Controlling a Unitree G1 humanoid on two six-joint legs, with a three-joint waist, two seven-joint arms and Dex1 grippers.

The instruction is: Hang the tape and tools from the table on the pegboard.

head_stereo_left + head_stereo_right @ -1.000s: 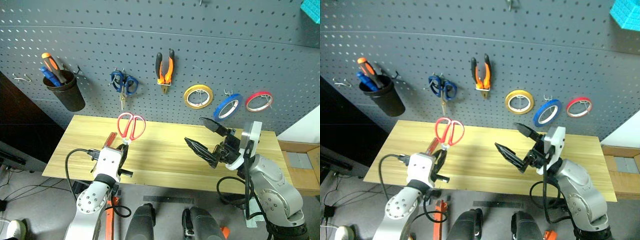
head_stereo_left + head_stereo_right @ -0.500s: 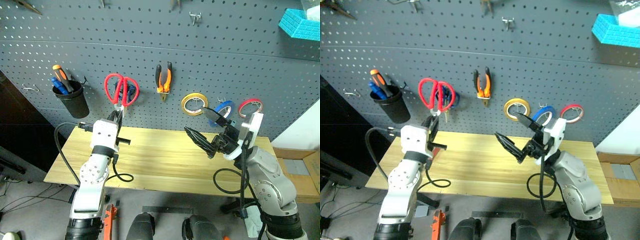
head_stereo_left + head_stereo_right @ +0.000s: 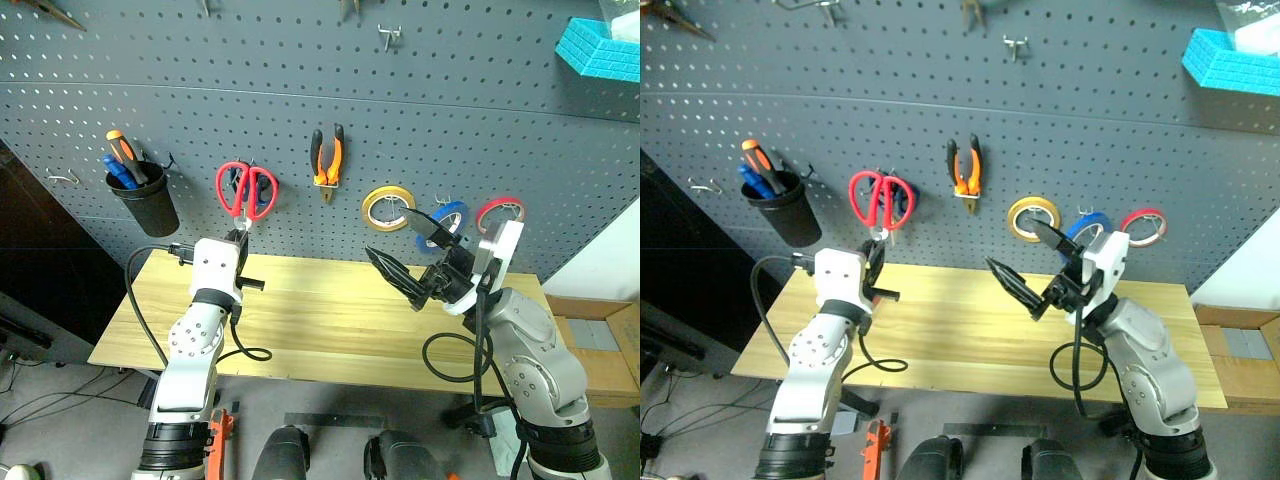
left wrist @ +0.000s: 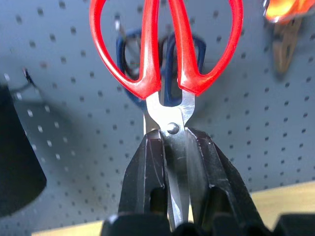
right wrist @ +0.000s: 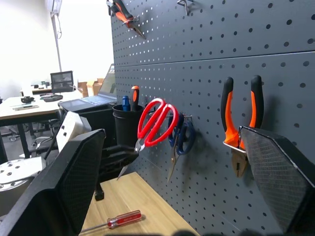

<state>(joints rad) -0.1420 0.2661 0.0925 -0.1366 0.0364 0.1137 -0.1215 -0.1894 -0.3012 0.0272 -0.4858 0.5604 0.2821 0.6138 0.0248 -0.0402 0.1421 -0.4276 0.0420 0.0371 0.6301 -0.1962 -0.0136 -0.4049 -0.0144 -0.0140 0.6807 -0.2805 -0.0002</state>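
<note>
raised from the table [image 3: 330, 320] toward the pegboard [image 3: 300, 110], red scissors [image 3: 246, 190] overlap the blue scissors [image 4: 170, 73], blades clamped in the left gripper [image 3: 240, 240]; right gripper [image 3: 408, 258] gapes wide, empty.

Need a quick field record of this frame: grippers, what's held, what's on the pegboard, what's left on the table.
left gripper: shut on the blades of the red-handled scissors, handles raised in front of the blue-handled scissors
right gripper: open, holding nothing, above the table
pegboard: pliers, yellow roll, blue tape and red roll hanging
black cup: on pegboard, holds an orange-and-black-handled screwdriver
table: red-handled screwdriver lying flat
red scissors hung: not yet
</note>
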